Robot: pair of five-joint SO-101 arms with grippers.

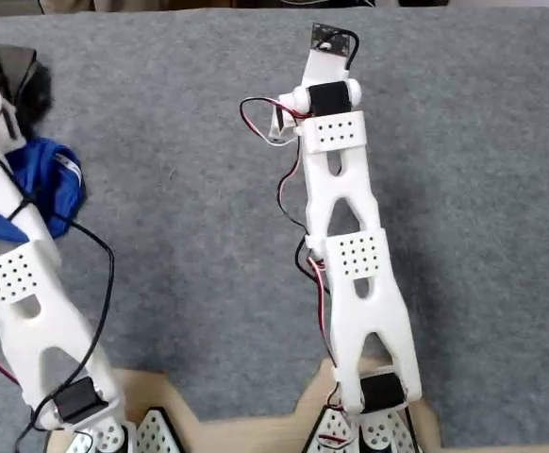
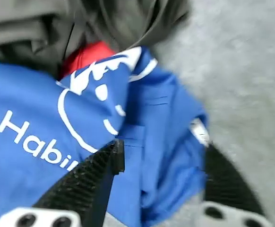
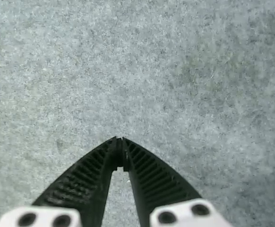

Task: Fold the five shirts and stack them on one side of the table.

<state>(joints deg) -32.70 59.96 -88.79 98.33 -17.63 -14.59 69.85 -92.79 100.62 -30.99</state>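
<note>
The white plastic right arm (image 1: 355, 255) and left arm (image 1: 15, 274) bear dot-grid perforations, black servo motors (image 1: 326, 97), thin red and black cables (image 1: 286, 189), and black ribbed fingers (image 3: 88, 177).

This looks like a robotics lab bench. A desk (image 1: 482, 189) is covered in grey felt-like cloth. A white, perforated left arm (image 1: 15, 274) and right arm (image 1: 350, 255) show bare servo motors and loose red and black wires (image 1: 281, 193), their bases on a pale wooden board (image 1: 218, 436).

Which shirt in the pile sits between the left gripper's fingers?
The blue shirt with white print. The dark olive shirt lies beyond the fingers, and a red shirt just peeks out between the two.
</note>
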